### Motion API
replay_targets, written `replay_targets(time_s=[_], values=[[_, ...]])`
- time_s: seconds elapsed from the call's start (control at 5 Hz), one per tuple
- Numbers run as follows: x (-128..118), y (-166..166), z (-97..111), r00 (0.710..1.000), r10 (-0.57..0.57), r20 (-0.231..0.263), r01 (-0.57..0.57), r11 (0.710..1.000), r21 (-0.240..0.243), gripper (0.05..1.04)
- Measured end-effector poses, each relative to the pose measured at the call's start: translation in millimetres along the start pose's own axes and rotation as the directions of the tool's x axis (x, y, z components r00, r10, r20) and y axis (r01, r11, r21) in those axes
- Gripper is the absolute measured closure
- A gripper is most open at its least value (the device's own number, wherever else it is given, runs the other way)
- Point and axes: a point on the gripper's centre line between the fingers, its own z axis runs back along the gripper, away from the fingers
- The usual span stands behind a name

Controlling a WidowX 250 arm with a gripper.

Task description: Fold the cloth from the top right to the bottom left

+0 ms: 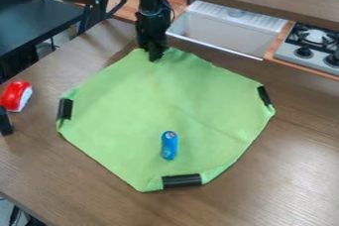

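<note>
One likely limp cloth [132,106] is best pinched at its top edge; gripper [155,55] closure cannot be told.

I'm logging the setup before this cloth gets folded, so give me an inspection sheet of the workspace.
Surface: brown wood-grain table.
Job's things: green cloth spread out, with black strips at its left, right and near edges.
Clutter: small blue cylinder on the cloth's near half; red-and-white object and black object at the left.
Gripper: at the cloth's far corner; grasp cannot be confirmed.
Cables: dark cable beside the arm; none seen across the cloth.
Surroundings: sink and stove beyond the table.
</note>
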Motion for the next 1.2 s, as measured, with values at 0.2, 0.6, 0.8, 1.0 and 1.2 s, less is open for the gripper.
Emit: replay_targets(time_s=[0.2, 0.6, 0.8, 1.0, 1.2], values=[[-1, -1, 0, 1.0, 0.008, -0.007, -0.008, 1.0, -0.006, 0.767], [-10, -7, 3, 1.0, 0.017, 0.013, -0.016, 0.998, -0.055, 1.019], [-21, -19, 22, 0.999, 0.006, 0.041, -0.002, 0.996, -0.095, 1.033], [-27, -36, 51, 0.995, -0.023, 0.093, 0.032, 0.994, -0.103, 1.033], [-34, -72, 82, 0.984, -0.099, 0.148, 0.116, 0.987, -0.111, 1.033]])
